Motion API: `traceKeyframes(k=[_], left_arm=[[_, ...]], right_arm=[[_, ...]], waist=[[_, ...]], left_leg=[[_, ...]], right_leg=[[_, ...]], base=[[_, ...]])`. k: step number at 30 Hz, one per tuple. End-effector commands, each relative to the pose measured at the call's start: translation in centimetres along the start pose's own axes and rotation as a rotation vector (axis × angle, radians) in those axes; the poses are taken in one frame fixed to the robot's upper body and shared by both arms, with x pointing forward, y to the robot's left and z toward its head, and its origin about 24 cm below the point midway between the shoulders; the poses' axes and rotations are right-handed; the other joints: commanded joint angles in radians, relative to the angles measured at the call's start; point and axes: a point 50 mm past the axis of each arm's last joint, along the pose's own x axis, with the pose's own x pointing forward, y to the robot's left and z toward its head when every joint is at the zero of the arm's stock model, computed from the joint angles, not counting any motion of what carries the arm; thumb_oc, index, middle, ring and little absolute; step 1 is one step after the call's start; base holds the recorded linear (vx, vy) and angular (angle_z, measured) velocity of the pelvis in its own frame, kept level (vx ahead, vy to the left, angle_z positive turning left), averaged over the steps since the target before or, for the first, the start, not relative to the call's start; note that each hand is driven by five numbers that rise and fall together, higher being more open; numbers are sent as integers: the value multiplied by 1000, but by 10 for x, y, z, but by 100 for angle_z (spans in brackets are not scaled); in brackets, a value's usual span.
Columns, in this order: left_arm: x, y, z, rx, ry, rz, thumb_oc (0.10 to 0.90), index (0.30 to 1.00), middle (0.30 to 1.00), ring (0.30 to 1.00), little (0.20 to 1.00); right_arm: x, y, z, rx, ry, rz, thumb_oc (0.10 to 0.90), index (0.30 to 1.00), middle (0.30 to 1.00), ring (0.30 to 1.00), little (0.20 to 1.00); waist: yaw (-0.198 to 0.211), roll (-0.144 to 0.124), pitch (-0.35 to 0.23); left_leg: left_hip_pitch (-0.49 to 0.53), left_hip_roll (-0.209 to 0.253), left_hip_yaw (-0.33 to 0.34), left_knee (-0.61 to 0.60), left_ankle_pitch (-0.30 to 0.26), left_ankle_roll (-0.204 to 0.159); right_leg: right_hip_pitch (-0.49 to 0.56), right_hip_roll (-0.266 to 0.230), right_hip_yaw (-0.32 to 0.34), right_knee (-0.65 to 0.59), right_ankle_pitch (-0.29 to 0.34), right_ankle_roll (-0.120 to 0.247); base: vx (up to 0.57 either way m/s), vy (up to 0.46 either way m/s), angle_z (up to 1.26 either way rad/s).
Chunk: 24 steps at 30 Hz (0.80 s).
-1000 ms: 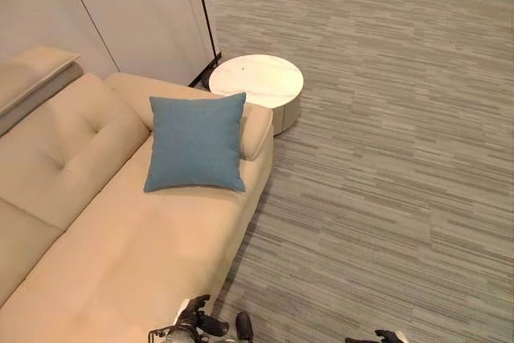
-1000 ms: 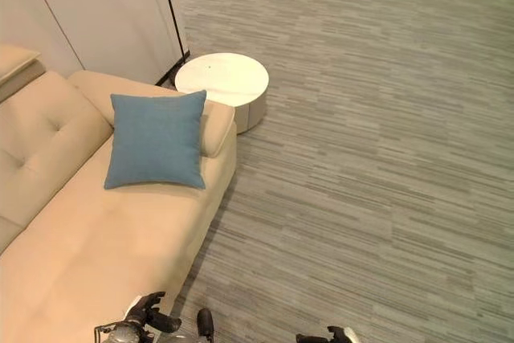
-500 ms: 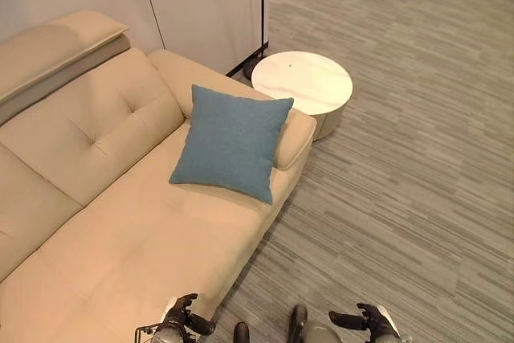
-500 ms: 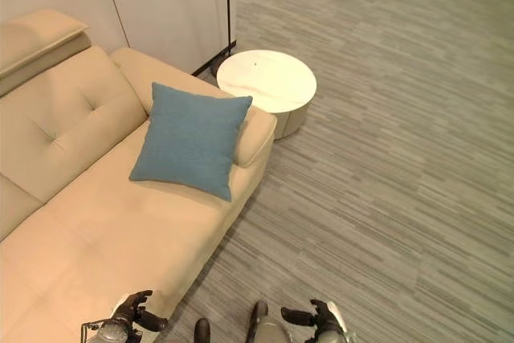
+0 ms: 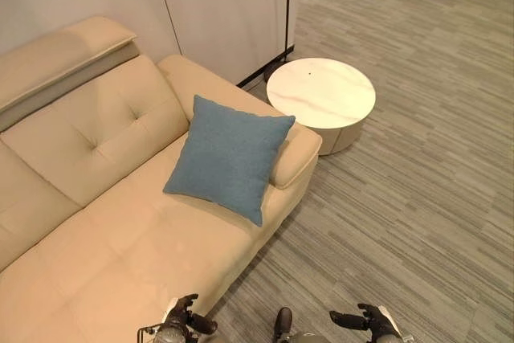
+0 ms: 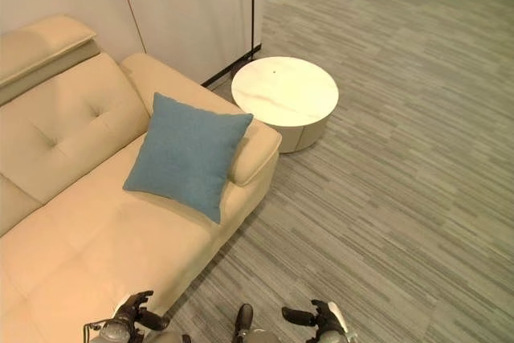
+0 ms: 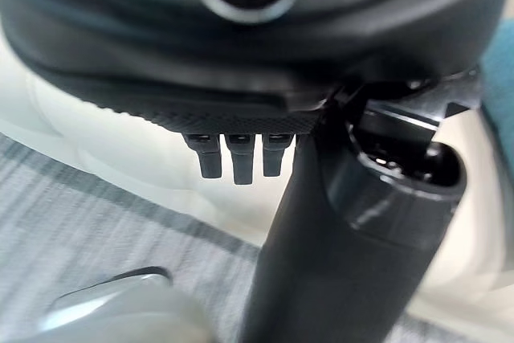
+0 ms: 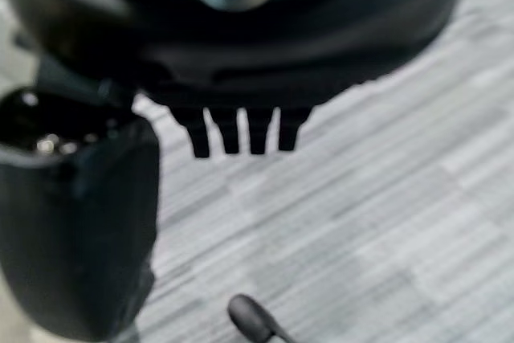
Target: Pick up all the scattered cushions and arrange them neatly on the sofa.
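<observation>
- Your blue cushion point(image 5: 228, 156) leans on the sofa point(image 5: 96, 222) armrest, ahead and left.
- Your left hand point(image 5: 181, 325) is nearer it; both it and the right hand point(image 5: 371, 323) hang empty, fingers relaxed.

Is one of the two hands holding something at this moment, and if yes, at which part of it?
Nothing is held. The left hand and the right hand hang low and open; the blue cushion leans against the sofa armrest, untouched.

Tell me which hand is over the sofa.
The left hand, low over the sofa's front edge; the right hand is over the floor.
</observation>
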Motion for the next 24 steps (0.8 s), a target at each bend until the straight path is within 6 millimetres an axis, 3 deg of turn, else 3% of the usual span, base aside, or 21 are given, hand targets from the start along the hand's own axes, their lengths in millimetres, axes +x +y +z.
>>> traceKeyframes(k=[1, 3, 5, 6, 7, 10, 11, 16, 17, 18, 19, 20, 21, 24], left_arm=[[-1, -11, 11, 23, -67, -38, 800, 900, 900, 900, 900], [-2, -13, 10, 30, -64, -41, 800, 900, 900, 900, 900], [-2, -14, 7, 63, -55, -46, 800, 900, 900, 900, 900], [-2, -14, 7, 63, -55, -46, 800, 900, 900, 900, 900], [-2, -14, 3, 55, -41, -41, 800, 900, 900, 900, 900], [-3, -12, -2, 29, -22, -32, 800, 900, 900, 900, 900], [-5, -10, -12, 7, 18, -20, 800, 900, 900, 900, 900], [-6, -5, -22, -15, 52, 3, 800, 900, 900, 900, 900], [-6, -3, -21, -25, 50, 9, 800, 900, 900, 900, 900], [-4, 2, -16, -63, 32, 29, 800, 900, 900, 900, 900], [-4, 2, -16, -63, 32, 29, 800, 900, 900, 900, 900], [-2, 7, -7, -81, -2, 44, 800, 900, 900, 900, 900], [-1, 10, -3, -81, -18, 51, 800, 900, 900, 900, 900], [0, 13, 3, -77, -42, 61, 800, 900, 900, 900, 900]], right_arm=[[0, -21, -14, -12, 22, -61, 800, 900, 900, 900, 900], [-1, -21, -16, -10, 26, -61, 800, 900, 900, 900, 900], [-2, -21, -22, -11, 44, -61, 800, 900, 900, 900, 900], [-2, -21, -22, -11, 44, -61, 800, 900, 900, 900, 900], [-3, -21, -26, -11, 59, -64, 800, 900, 900, 900, 900], [-3, -20, -29, -12, 69, -64, 800, 900, 900, 900, 900], [-4, -18, -31, -23, 74, -54, 800, 900, 900, 900, 900], [-4, -17, -32, -31, 74, -49, 800, 900, 900, 900, 900], [-4, -17, -32, -30, 72, -49, 800, 900, 900, 900, 900], [-4, -18, -29, -22, 65, -54, 800, 900, 900, 900, 900], [-4, -18, -29, -22, 65, -54, 800, 900, 900, 900, 900], [-3, -19, -25, -24, 53, -58, 800, 900, 900, 900, 900], [-2, -20, -22, -19, 45, -62, 800, 900, 900, 900, 900], [-2, -19, -21, 2, 43, -66, 800, 900, 900, 900, 900]], waist=[[-6, -14, 10], [-7, -15, 7], [-12, -4, -3], [-11, -4, -3], [-10, 2, -14], [1, 9, -16], [10, 17, -31], [21, 22, -62], [23, 25, -67], [23, 35, -69], [23, 35, -70], [10, 41, -49], [4, 47, -36], [-6, 63, -34]], left_leg=[[26, -21, 96, -198, -59, 71], [28, -18, 119, -254, -64, 74], [23, -12, 181, -376, -24, 70], [23, -12, 182, -376, -24, 70], [-4, -17, 214, -409, 11, 69], [-4, -24, 224, -432, 17, 69], [41, -45, 195, -490, 13, 79], [102, -75, 167, -545, 1, 107], [115, -83, 163, -556, -3, 115], [146, -95, 147, -581, -12, 136], [145, -95, 147, -581, -12, 136], [172, -108, 130, -595, -12, 157], [180, -109, 114, -595, -13, 165], [205, -105, 79, -606, -24, 165]], right_leg=[[29, -48, 79, 24, -64, 162], [41, -50, 69, 20, -75, 168], [74, -35, 50, 8, -96, 167], [74, -35, 50, 8, -96, 167], [95, -26, 42, 0, -109, 167], [115, -15, 48, 7, -128, 166], [130, -12, 56, 23, -146, 173], [133, -40, 55, 96, -163, 196], [125, -51, 51, 135, -162, 204], [66, -86, 42, 284, -137, 228], [65, -86, 42, 284, -137, 228], [-4, -117, 58, 421, -52, 251], [-36, -123, 73, 484, -39, 252], [-87, -106, 122, 494, -63, 234]], base=[[223, -74, 15], [183, -39, 18], [204, -26, 22], [221, 1, 35], [157, 4, 33], [228, 45, 9], [328, 115, -9], [209, 92, -12], [149, 151, 11], [152, 151, 17], [129, 186, 24], [51, 108, 19], [67, 121, 63], [81, 10, 70]])
